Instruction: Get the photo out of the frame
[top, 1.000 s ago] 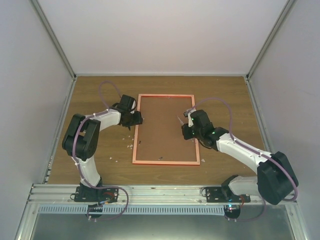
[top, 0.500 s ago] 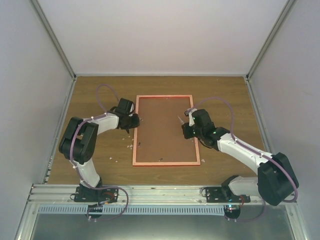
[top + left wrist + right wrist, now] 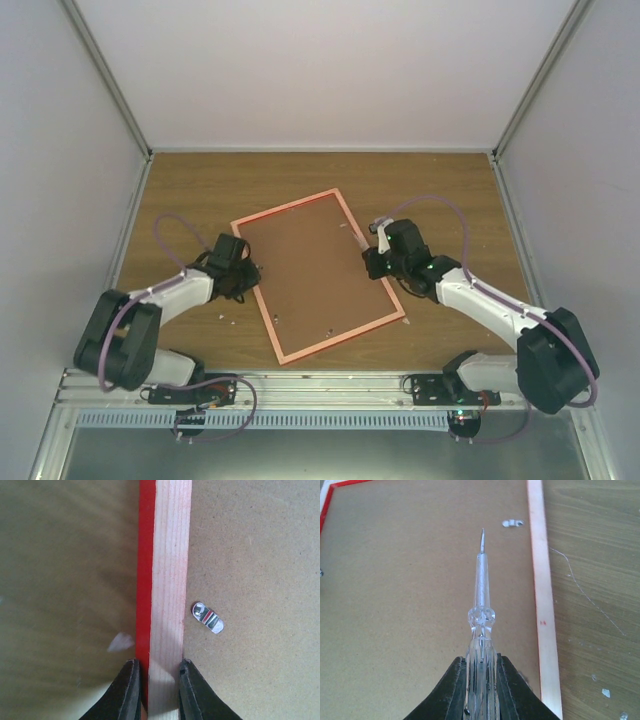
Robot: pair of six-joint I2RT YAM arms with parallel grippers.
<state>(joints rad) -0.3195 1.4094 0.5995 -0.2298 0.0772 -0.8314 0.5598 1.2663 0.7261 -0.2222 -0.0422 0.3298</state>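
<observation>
Frame (image 3: 340, 341): thin, rectangular; red outer edge and pale bare-wood back (image 3: 167, 570). Lies back-up at mid-table (image 3: 200, 190), skewed, its top end leaning toward the left.
Photo: not visible; a brown backing board (image 3: 315, 275) fills the frame's opening.
Retaining tabs: one small bent metal tab on the board beside the left rail (image 3: 208, 618), another near the right rail (image 3: 512, 523).
Left end effector (image 3: 157, 672): narrow, fingers clamped either side of the frame's left rail.
Right end effector (image 3: 481, 670): closed on a clear-handled screwdriver (image 3: 481, 595), its pointed tip over the board near the right rail (image 3: 540, 580).
White chips (image 3: 606, 692): scattered on the table beside the frame.
</observation>
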